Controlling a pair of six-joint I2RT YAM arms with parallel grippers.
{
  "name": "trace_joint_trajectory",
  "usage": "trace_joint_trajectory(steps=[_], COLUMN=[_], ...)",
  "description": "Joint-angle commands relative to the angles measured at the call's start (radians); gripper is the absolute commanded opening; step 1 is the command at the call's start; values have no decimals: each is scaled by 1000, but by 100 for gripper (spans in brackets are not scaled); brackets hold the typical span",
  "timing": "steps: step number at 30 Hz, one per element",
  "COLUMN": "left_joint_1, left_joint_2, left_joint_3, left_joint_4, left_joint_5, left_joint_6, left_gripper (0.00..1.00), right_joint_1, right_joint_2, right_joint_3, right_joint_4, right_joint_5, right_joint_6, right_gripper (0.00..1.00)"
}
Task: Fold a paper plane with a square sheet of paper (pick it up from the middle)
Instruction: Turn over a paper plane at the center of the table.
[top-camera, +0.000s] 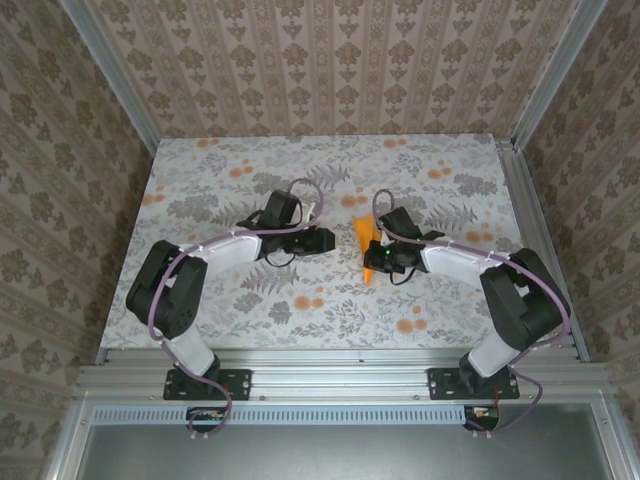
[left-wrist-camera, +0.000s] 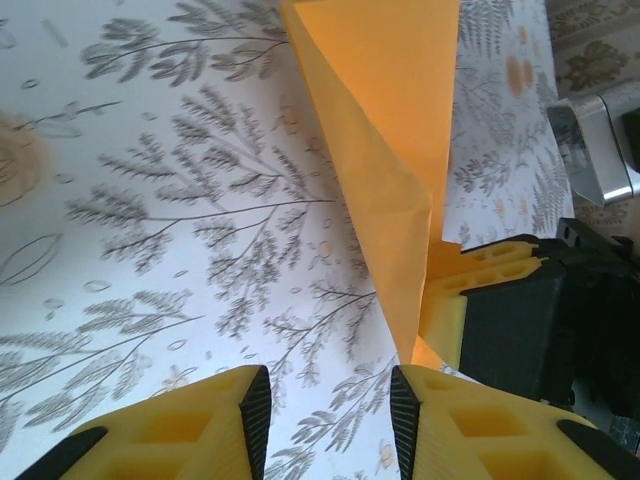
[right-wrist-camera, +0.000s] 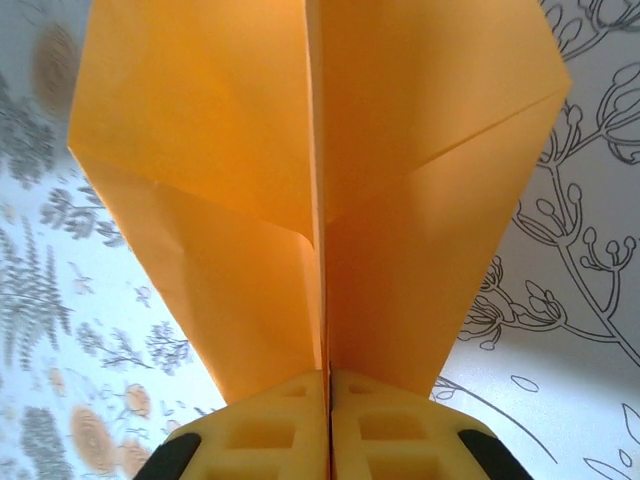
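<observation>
Orange paper plane (right-wrist-camera: 400, 200) in tight R jaws; L jaws apart.

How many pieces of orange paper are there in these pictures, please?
1. The folded orange paper is near the middle of the table, clamped at its crease in the right end effector. I see no second piece, though one may be hidden.
</observation>
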Motion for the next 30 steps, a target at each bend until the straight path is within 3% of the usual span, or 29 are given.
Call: trace_joint_trajectory(steps=[1, 7, 30], left_joint_1=[11, 14, 14], left_joint_2=[-25, -17, 1], left_joint_3=[-31, -46, -63], left_joint_4=[-38, -42, -47], left_joint_5=[-15, -13, 4], left_joint_6=[37, 47, 68], left_gripper=[40, 40, 41], right_joint_1=[30, 57, 120], right_joint_2=[39, 103, 253], right_joint_3=[48, 89, 196], right_joint_4=[-114, -132, -225], right_joint_5=[99, 131, 226], right_joint_6=[-63, -77, -135], right_gripper=[11, 18, 17])
